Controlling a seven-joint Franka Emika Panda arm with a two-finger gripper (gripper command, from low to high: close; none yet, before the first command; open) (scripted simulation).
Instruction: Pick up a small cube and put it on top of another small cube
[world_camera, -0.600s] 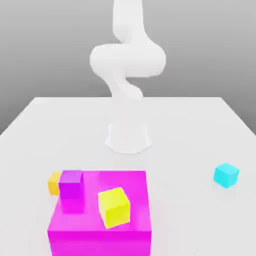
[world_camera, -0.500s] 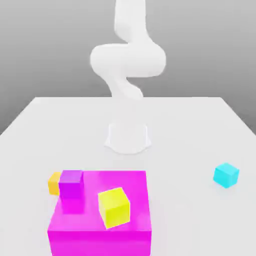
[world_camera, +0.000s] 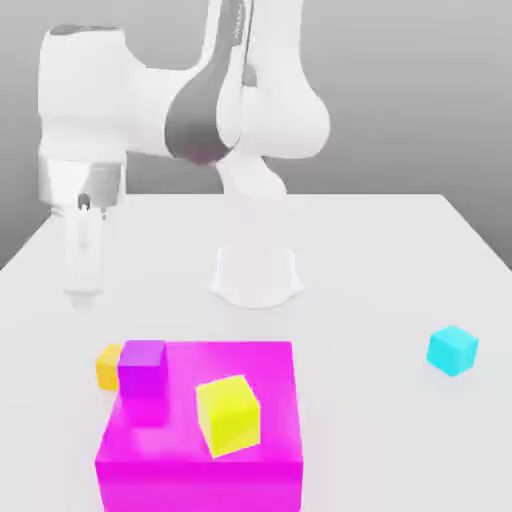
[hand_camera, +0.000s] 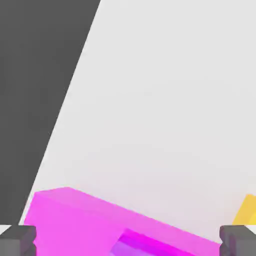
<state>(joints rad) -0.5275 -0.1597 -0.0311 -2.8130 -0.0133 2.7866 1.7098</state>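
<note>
The small orange cube (world_camera: 106, 366) sits on the white table at the exterior view's left, touching the big magenta block and half hidden behind a purple cube. A corner of the orange cube (hand_camera: 247, 212) appears in the hand view. The small cyan cube (world_camera: 453, 350) rests alone at the exterior view's right. My gripper (world_camera: 83, 293) hangs pointing down above the table, in front of the orange cube and well above it. In the hand view my gripper (hand_camera: 128, 242) is open, its two fingertips (hand_camera: 18, 240) far apart with nothing held between them.
A large flat magenta block (world_camera: 270, 400) lies at the front, with a yellow cube (world_camera: 228, 415) on it and a small purple cube (world_camera: 142, 368) at its corner. The robot's white base (world_camera: 256, 276) stands mid-table. The table's edge runs close beside the hand.
The arm's hand has swung into the exterior view at the left, above the table in front of the orange cube. None of the cubes has moved.
</note>
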